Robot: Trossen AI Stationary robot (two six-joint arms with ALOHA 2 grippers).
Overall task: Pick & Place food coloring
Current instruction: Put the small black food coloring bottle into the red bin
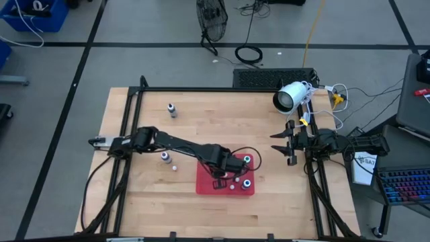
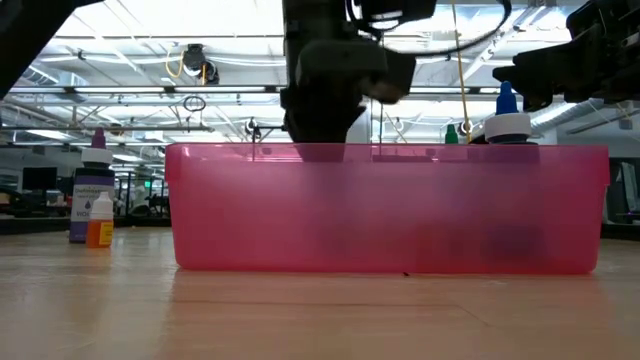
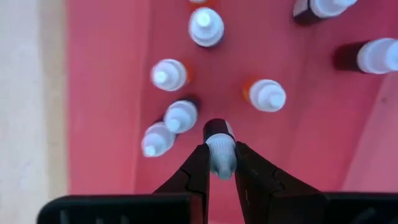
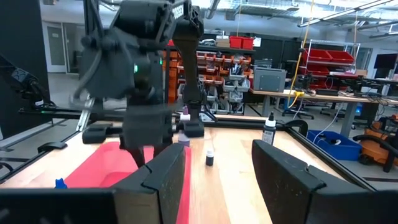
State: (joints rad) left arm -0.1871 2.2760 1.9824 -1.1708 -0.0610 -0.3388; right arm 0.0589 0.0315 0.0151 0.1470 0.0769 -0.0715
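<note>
Left claw (image 3: 221, 163) clamped on a bottle (image 3: 219, 149) above the red tray (image 1: 207, 183).
Other bottles stand in the tray; the right claw (image 1: 281, 147) waits apart, fingers spread, at the desk's (image 1: 201, 114) right edge.

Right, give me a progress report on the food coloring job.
Done: several small bottles already stand in the red tray. In hand: the left claw is shut on a white-capped bottle above the tray. Left: three bottles sit out on the table, one far back and two near the left arm. The right claw waits open at the table's right edge.
</note>
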